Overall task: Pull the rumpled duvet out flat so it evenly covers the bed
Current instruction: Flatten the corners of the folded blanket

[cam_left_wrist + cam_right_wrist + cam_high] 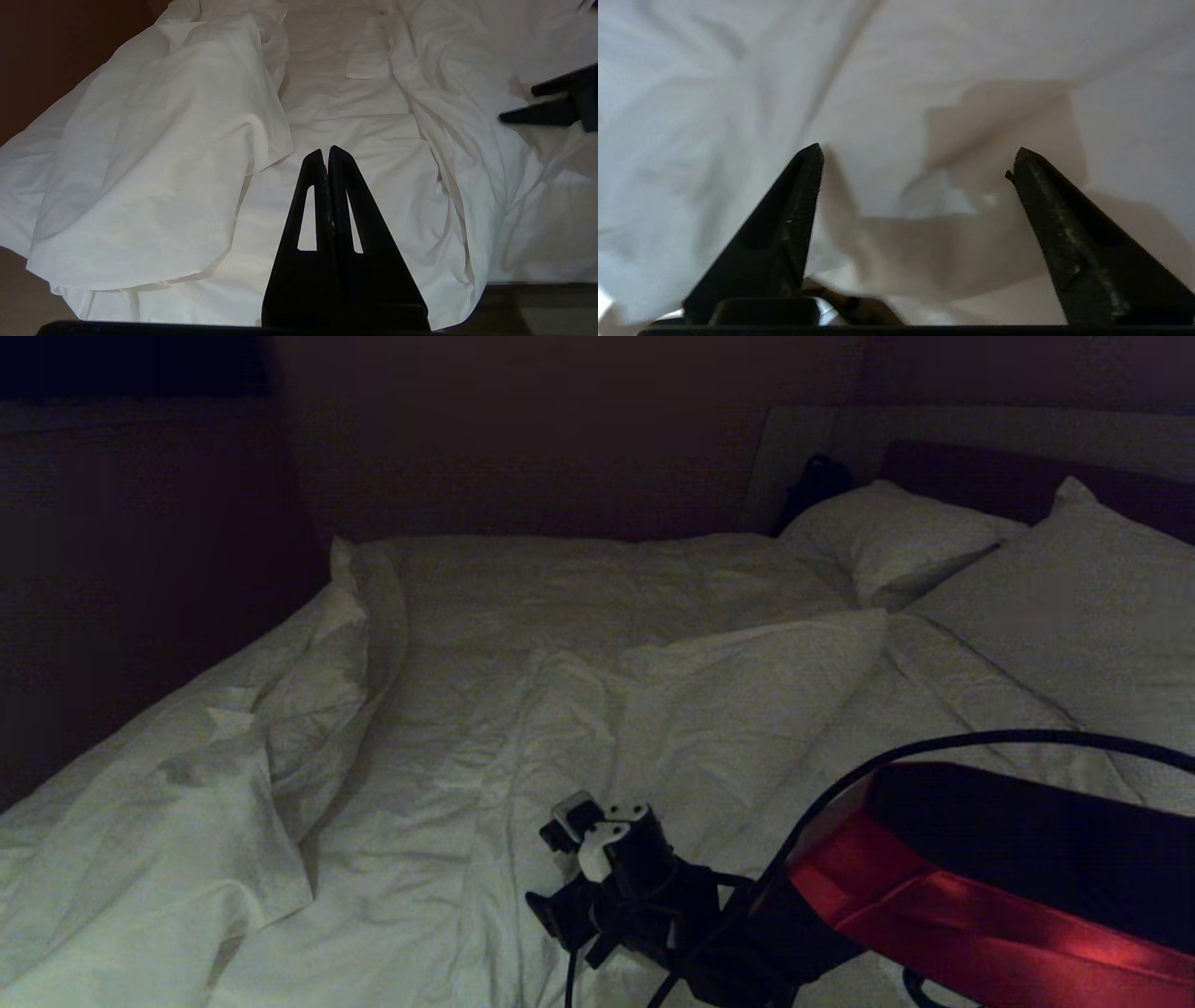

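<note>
Right hand (915, 161): fingers spread apart, empty, low over the duvet (653, 728).
Left hand (325, 154): fingers pressed together, parked above the bed's (597, 579) near edge.
Open room: flat sheet mid-bed.

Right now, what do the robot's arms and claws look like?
The right arm is black with a shiny red band and a thin black cable looping over it. Its wrist is black with small white parts. The right claw has two long, pointed black fingers. The left claw matches: black, triangular fingers with slot-shaped cutouts.
</note>
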Motion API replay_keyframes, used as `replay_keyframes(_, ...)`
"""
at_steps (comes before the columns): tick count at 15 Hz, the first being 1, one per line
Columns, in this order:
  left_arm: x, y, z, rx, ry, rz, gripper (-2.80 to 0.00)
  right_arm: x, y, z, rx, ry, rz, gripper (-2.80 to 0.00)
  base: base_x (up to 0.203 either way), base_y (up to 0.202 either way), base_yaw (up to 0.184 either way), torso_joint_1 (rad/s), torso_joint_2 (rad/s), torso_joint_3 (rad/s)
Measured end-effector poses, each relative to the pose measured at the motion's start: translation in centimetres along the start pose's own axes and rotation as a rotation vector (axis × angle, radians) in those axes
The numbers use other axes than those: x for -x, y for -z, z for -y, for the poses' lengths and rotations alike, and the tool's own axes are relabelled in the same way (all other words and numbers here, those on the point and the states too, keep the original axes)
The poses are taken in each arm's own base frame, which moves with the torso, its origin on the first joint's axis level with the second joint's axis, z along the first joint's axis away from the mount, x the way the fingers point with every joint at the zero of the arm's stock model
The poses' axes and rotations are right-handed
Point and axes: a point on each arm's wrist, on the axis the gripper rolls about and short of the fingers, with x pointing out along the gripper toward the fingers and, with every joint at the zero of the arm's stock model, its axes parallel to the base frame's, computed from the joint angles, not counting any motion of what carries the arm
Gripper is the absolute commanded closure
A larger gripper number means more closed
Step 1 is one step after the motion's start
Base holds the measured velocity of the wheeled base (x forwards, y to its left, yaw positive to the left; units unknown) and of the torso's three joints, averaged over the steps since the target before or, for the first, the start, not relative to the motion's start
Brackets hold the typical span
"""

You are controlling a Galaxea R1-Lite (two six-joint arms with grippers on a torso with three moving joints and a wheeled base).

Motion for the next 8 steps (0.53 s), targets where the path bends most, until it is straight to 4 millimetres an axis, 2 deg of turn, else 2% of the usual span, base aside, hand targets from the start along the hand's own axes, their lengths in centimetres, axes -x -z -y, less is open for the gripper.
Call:
replay_keyframes(4,0.0,0.0,0.0,0.000,0.000,0.000,0.00,-1.0,1.1,-0.6,0.027,0.008,-0.002,-2.80,0.000,0.000,0.000,0.000,0.00,0.000)
replay_keyframes(8,0.0,0.0,0.0,0.000,0.000,0.000,0.00,-3.0,2.6,-1.1,0.034,0.040,-0.023,-2.80,0.000,0.000,0.000,0.000,0.00,0.000)
